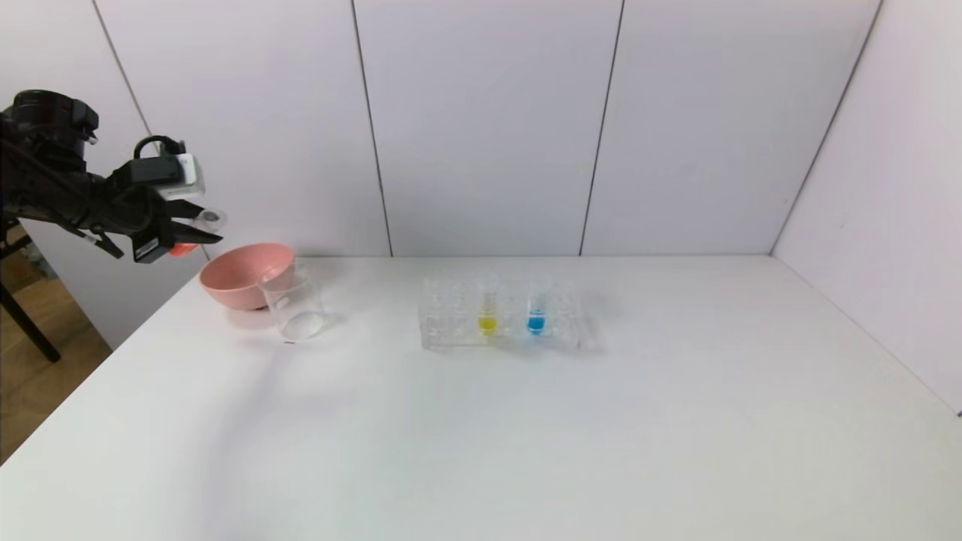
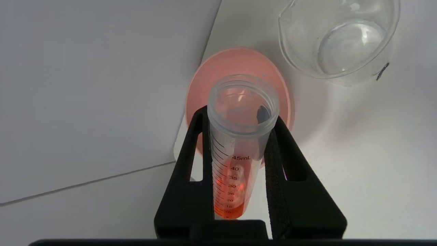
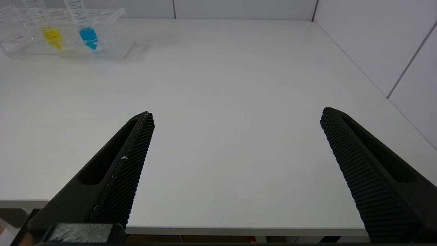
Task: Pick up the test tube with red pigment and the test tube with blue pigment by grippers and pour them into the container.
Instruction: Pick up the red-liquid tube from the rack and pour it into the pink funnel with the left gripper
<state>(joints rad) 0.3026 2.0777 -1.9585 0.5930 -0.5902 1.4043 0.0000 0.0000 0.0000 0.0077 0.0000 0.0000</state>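
At the far left, the left hand (image 1: pixel 197 229) hangs high off the table's (image 1: pixel 481 421) left edge, clamped on the red tube (image 1: pixel 188 242), which is tilted with its mouth up and to the right. The beaker (image 1: pixel 294 308) stands on the table ahead of and below that hand, to its right, just beside the pink bowl (image 1: pixel 240 274). The pour seems to depend on this offset: the tube mouth must come over the beaker, not the bowl.

The left wrist view shows what the head view cannot: the tube's (image 2: pixel 239 143) open mouth sits over the bowl (image 2: pixel 205 82), with the beaker (image 2: pixel 338 37) off to one side, and the red liquid pools at the tip.

Further right, the blue tube (image 1: pixel 536 308) stands upright in the rack (image 1: pixel 503 315), beside a yellow tube (image 1: pixel 487 309). The right hand (image 3: pixel 235 143), seen only in its own wrist view, hovers wide open and empty near the table's front edge, nearer the blue tube (image 3: pixel 85 25) than the left hand is.
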